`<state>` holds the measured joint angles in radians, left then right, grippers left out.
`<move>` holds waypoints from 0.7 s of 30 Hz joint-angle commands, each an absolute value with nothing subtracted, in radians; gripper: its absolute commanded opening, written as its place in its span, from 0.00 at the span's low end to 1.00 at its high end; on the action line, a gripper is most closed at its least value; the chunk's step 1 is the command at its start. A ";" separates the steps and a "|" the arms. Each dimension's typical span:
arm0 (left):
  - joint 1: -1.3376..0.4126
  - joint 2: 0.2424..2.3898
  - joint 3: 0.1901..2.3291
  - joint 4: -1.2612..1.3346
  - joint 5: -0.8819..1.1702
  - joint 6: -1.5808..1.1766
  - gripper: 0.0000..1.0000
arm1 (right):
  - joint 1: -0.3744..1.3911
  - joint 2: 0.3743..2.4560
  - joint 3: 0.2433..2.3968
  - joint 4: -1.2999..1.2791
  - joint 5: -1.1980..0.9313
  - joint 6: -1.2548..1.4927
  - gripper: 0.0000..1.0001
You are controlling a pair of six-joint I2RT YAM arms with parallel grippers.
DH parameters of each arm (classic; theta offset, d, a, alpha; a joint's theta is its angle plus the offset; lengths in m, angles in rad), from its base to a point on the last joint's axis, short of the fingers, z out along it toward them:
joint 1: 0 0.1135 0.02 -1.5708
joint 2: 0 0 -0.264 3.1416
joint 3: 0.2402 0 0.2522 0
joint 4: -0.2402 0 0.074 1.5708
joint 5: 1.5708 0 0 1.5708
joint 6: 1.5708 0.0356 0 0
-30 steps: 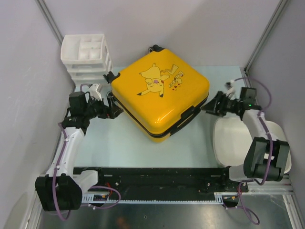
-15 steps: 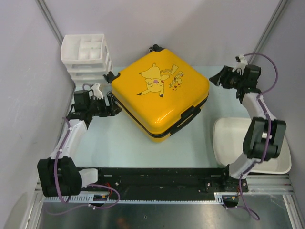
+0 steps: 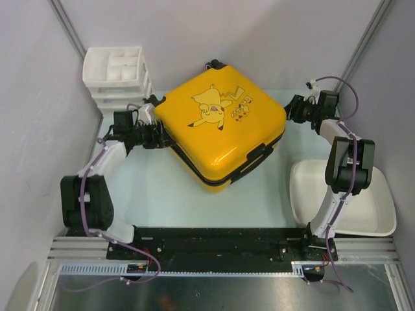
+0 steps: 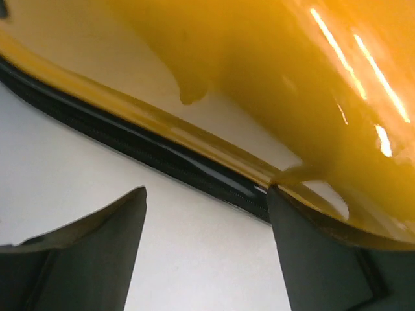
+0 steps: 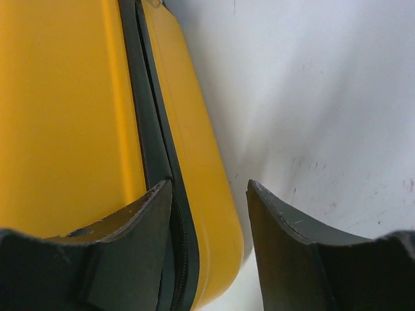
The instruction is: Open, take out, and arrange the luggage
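Yellow hard shell, zipped all round and lying flat: the luggage [image 3: 220, 133] sits in the middle of the table [image 3: 162, 188], turned corner-on to you, print upward, wheels [image 3: 150, 102] along the far-left edge and a black handle [image 3: 258, 154] on the near-right edge. It is not yet open, so I judge the step in hand to be turning the case square on the table before anything is lifted. The left gripper [image 3: 157, 137] is at the left corner with its fingers spread and nothing between them; from its wrist, one finger lies right against the dark seam under the shell's lip. The right gripper [image 3: 290, 110] is at the opposite, right corner, jaws likewise apart and holding nothing, with one finger across the seam [image 5: 152, 129] and the lower half's edge bulging into the gap. No zip pull shows in either wrist view, so once the case is square, look for it along the seam instead of prying; forcing the halves apart while zipped would probably just shove the case. Expect the smooth shell to slide on this table, so brace one corner with one arm while the other runs the pull. I cannot tell which side carries the hinge, so check before lifting. Mind the swing: the white drawer unit [image 3: 117, 74] stands just behind the left corner, and the white tub [image 3: 324, 188] lies near the right side.
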<state>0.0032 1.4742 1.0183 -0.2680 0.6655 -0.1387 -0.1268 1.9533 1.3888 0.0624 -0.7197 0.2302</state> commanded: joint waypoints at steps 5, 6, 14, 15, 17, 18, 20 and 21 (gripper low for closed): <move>-0.152 1.716 1.295 -0.100 0.798 -0.152 0.79 | -0.078 1.767 1.217 -0.187 -0.893 0.003 0.54; -0.158 1.721 1.314 -0.098 0.799 -0.144 0.82 | -0.074 1.750 1.185 -0.207 -0.893 -0.029 0.54; -0.039 1.482 1.127 -0.126 0.658 -0.138 0.98 | 0.036 1.498 0.985 -0.325 -0.881 -0.159 0.53; -0.017 1.401 1.099 -0.127 0.637 -0.138 0.97 | 0.085 1.474 0.967 -0.328 -0.871 -0.178 0.53; 0.040 1.323 1.049 -0.129 0.611 -0.115 0.97 | 0.135 1.425 0.910 -0.315 -0.841 -0.189 0.53; 0.052 1.255 1.011 -0.130 0.585 -0.109 0.97 | 0.196 1.386 0.894 -0.308 -0.822 -0.189 0.53; 0.075 1.200 0.985 -0.141 0.577 -0.095 0.98 | 0.257 1.353 0.864 -0.292 -0.808 -0.173 0.53; 0.080 1.166 0.974 -0.159 0.575 -0.094 0.98 | 0.317 1.326 0.861 -0.291 -0.799 -0.166 0.53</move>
<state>0.0830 1.3048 1.0134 -0.1913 0.5285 -0.0994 0.0666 1.3964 0.9249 -0.1440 -0.5598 -0.1959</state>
